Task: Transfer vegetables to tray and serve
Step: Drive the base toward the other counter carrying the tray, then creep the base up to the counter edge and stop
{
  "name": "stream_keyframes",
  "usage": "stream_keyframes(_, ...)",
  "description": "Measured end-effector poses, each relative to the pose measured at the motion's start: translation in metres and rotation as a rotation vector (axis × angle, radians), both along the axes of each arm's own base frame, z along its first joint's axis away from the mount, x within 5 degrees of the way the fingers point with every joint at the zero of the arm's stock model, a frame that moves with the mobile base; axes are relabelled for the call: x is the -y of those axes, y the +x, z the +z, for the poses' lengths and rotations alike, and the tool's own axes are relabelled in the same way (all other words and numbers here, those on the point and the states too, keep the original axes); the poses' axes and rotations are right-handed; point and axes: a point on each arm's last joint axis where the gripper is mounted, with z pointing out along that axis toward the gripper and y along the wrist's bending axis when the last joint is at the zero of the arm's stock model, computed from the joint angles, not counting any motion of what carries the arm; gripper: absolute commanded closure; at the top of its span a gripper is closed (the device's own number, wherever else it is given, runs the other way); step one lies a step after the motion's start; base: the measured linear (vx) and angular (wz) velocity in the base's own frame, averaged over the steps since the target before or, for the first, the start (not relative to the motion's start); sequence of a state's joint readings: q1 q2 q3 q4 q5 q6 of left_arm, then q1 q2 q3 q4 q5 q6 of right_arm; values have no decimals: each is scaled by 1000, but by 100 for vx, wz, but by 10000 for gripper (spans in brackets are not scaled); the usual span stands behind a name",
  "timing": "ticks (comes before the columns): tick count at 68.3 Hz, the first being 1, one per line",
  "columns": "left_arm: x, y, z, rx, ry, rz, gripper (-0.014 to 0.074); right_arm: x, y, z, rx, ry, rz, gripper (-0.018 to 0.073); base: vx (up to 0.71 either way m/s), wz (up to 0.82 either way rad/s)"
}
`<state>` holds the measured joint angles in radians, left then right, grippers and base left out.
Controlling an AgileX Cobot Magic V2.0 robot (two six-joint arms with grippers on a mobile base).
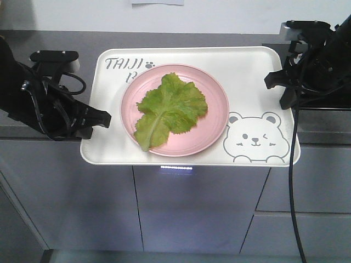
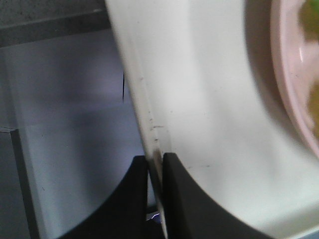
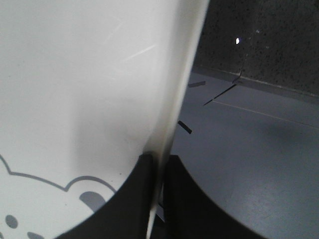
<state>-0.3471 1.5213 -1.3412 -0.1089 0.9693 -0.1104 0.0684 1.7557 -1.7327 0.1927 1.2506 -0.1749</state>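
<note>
Lettuce leaf [image 1: 170,109], ruffled and bright green with a pale rib, lies loose on the round pink plate [image 1: 219,112], which stands on the cream tray [image 1: 258,82] between the "TAIJI" lettering [image 1: 123,63] and the winking bear face [image 1: 255,137]. The leaf is probably light, limp and easily bruised. The plate could slide on the smooth plastic, so the load is best carried level by the tray's rim. The left tool [image 2: 155,164] pinches the left rim and the right tool [image 3: 157,164] pinches the right rim, each with the thin edge between its closed black fingers. The tray's near edge overhangs the front of the grey table [image 1: 181,38], above the cabinet fronts [image 1: 197,208]. The tray is held up off the table. A black cable [image 1: 293,181] hangs beside the right corner, and nothing else crowds the tray.
</note>
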Motion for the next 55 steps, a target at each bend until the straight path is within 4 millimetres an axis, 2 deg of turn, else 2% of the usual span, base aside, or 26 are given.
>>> stream_keyframes(55,0,0,0,0,0,0,602,0,0,0,0,0,0,565,13,0)
